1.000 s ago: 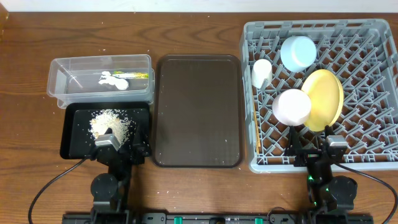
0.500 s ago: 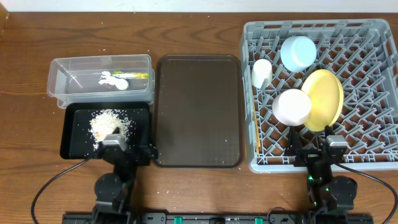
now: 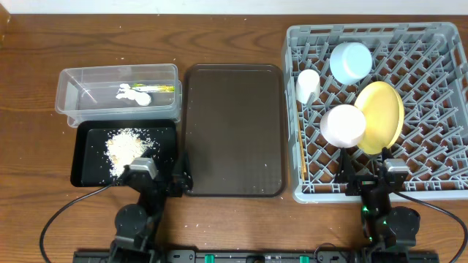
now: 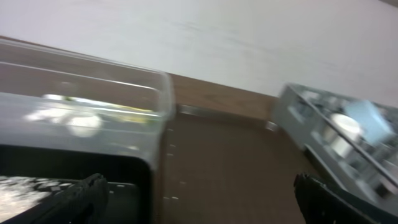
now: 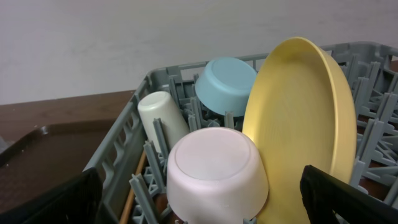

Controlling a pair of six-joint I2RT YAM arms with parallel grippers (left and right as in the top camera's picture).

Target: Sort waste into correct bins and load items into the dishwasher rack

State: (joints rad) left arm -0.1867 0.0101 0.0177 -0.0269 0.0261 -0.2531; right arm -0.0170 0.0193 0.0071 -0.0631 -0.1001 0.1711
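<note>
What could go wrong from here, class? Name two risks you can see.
The yellow plate stands tilted beside the white bowl in the dishwasher rack; a bump might topple it. The open left gripper hovers at the black tray's near corner; a sideways swing could jolt the crumbs out.

The grey rack [image 5: 123, 135] holds a yellow plate [image 5: 305, 118], white bowl [image 5: 214, 173], pale blue bowl [image 5: 225, 81] and cup [image 5: 160, 115].

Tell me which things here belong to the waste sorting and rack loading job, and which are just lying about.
Job: crumbs, paper scrap, wrapper, black tray, clear tub, grey rack, yellow plate, blue bowl, white bowl, white cup, chopsticks, brown serving tray.
Lying about: nothing.
</note>
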